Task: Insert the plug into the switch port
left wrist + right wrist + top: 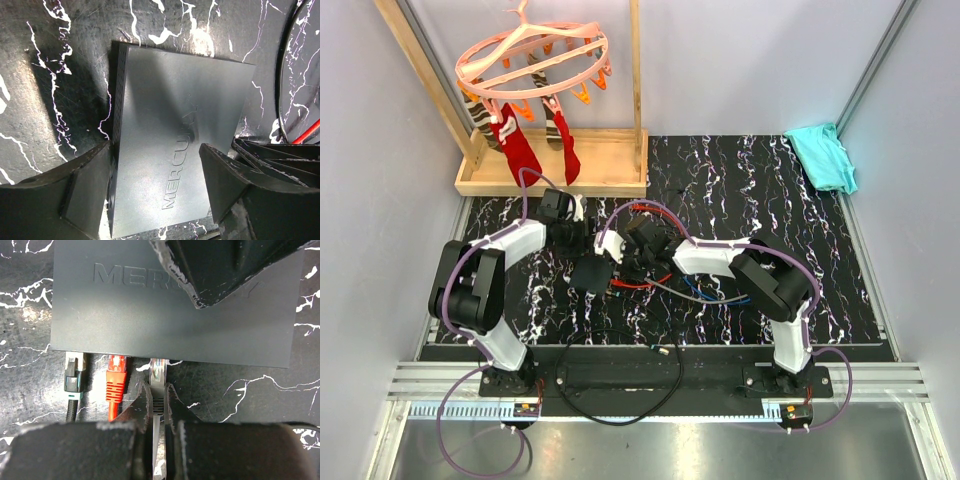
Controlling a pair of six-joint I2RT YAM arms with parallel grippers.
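Right wrist: right tool (157,390) pinches the clear plug (158,371), its nose at the switch (125,315) port (159,360), just right of the red plug (116,376). Left tool (155,175) straddles the switch, jaws wide. Brace the switch first, then push straight in, level with the table (240,390).

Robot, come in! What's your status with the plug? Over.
Left gripper open, jaws astride the switch. Right gripper shut on the clear plug, tip at the switch's edge. Red plug and black plug sit alongside, not blocking.
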